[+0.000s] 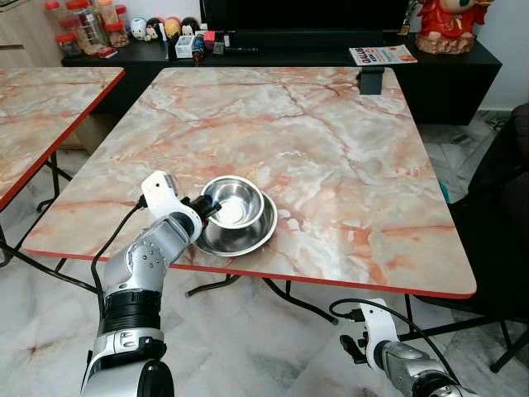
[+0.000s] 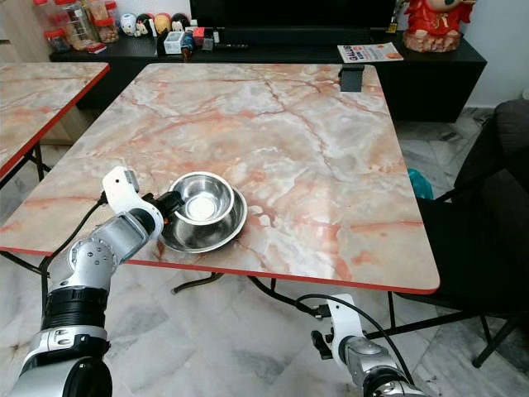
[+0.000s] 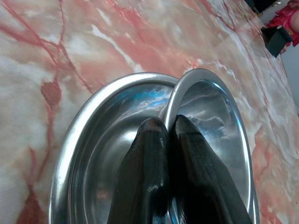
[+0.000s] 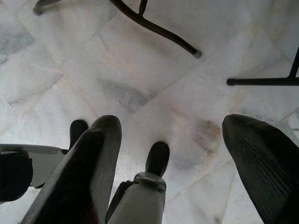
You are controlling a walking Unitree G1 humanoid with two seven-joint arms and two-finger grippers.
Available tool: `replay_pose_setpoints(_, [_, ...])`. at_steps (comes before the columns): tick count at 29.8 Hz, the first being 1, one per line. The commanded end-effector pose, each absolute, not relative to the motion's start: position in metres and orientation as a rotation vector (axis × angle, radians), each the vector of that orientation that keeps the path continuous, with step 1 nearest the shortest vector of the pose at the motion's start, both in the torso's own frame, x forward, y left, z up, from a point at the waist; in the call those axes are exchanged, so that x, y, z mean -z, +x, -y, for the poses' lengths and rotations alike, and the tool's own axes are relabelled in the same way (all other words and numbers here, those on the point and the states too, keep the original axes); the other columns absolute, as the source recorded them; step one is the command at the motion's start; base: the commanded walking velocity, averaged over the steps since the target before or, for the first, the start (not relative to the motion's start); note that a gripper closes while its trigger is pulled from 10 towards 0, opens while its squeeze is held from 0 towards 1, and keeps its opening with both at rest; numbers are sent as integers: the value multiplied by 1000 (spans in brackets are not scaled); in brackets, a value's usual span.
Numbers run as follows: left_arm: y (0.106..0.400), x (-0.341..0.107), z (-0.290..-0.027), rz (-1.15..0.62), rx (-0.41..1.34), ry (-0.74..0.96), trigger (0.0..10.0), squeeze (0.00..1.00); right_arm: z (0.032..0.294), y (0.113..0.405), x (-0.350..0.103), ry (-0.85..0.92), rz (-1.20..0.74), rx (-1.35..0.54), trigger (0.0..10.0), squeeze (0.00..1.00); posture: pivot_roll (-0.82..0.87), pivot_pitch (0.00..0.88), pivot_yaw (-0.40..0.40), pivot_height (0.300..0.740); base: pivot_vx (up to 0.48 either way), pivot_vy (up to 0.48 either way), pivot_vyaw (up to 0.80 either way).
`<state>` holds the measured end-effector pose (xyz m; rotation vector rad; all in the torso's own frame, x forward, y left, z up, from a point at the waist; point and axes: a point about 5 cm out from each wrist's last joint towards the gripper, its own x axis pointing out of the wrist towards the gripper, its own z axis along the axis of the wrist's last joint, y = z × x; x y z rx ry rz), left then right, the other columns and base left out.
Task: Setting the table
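Near the front left edge of the marble table (image 1: 331, 141), a small steel bowl (image 1: 234, 201) is held just over a wider, shallow steel bowl (image 1: 248, 238). My left gripper (image 1: 211, 208) reaches in from the left and is shut on the small bowl's near rim. In the left wrist view the two black fingers (image 3: 145, 163) pinch that rim, one inside the small bowl (image 3: 215, 116) and one outside, over the wide bowl (image 3: 88, 140). My right gripper (image 4: 170, 123) hangs open below the table's front edge, over the tiled floor.
A second marble table (image 1: 41, 107) stands to the left. At the back, a black sideboard (image 1: 289, 50) carries jars and a magazine. A small black object (image 1: 371, 80) sits at the table's far edge. A dark chair (image 1: 504, 207) is on the right, and table legs (image 4: 154, 28) cross the floor.
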<state>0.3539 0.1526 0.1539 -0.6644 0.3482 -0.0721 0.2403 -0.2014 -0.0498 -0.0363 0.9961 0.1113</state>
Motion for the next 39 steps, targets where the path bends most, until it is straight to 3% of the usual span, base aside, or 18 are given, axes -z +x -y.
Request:
replay_pose_setpoints(1, [353, -163, -154, -336, 90, -639, 10000, 0, 200, 242, 49, -42, -996, -120, 10000, 0, -16, 53, 54, 740, 0, 0, 0])
replay_pose_setpoints(39, [350, -148, -155, -417, 52, -550, 10000, 0, 200, 243, 48, -45, -998, -121, 10000, 0, -17, 56, 55, 740, 0, 0, 0])
